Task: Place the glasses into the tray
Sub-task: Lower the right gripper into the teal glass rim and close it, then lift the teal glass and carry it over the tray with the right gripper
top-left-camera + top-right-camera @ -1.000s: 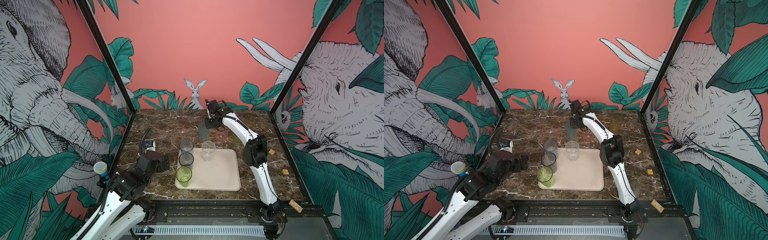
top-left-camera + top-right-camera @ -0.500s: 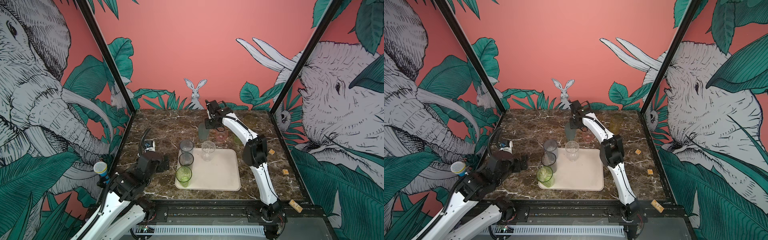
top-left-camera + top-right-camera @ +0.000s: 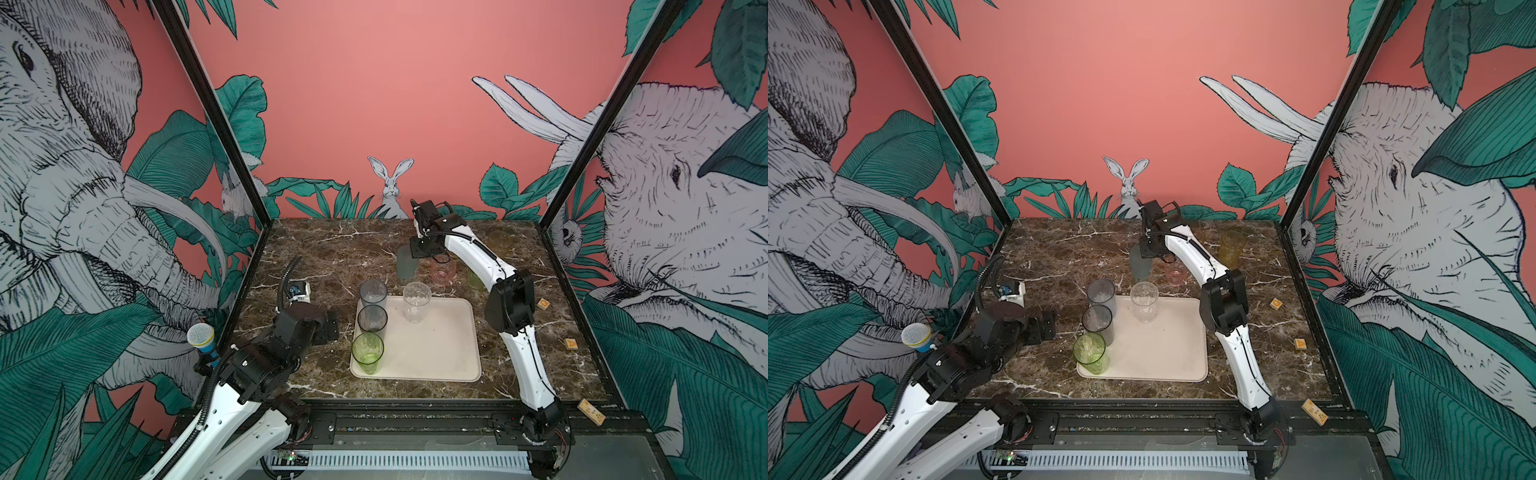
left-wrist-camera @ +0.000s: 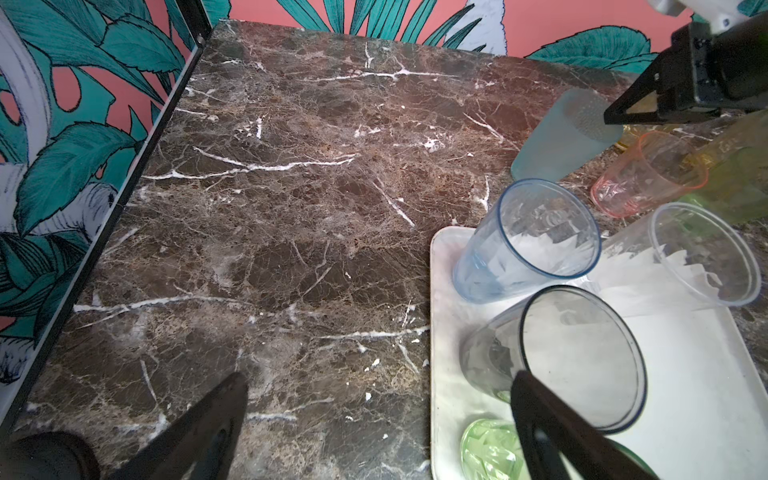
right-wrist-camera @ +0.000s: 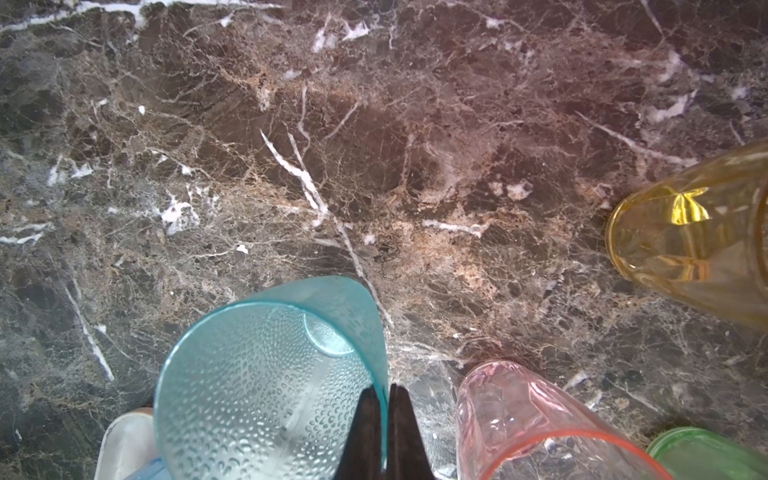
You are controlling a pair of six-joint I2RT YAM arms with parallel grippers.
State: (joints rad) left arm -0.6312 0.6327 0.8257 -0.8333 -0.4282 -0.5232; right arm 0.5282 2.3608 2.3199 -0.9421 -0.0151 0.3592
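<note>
The cream tray (image 3: 432, 345) lies mid-table and holds a grey glass (image 3: 373, 293), a smoky one (image 3: 372, 319), a green one (image 3: 367, 353) and a clear one (image 3: 416, 301). Behind it stands a frosted teal glass (image 3: 405, 262). My right gripper (image 5: 384, 388) is shut on its wall, one finger inside, one outside. A pink glass (image 5: 511, 419) stands just beside it and a yellow glass (image 3: 1232, 247) sits at the back right. A green rim (image 5: 706, 453) shows past the pink one. My left gripper (image 4: 378, 376) hangs open over bare marble left of the tray (image 4: 440, 332).
Two small wooden blocks (image 3: 543, 304) (image 3: 570, 343) lie on the right of the marble, and a longer block (image 3: 590, 411) rests on the front frame. A small white device (image 3: 300, 291) sits near the left wall. Black frame posts bound both sides.
My right gripper's jaws have closed onto the wall of the teal glass. Both arms and the other glasses stay where they were.
</note>
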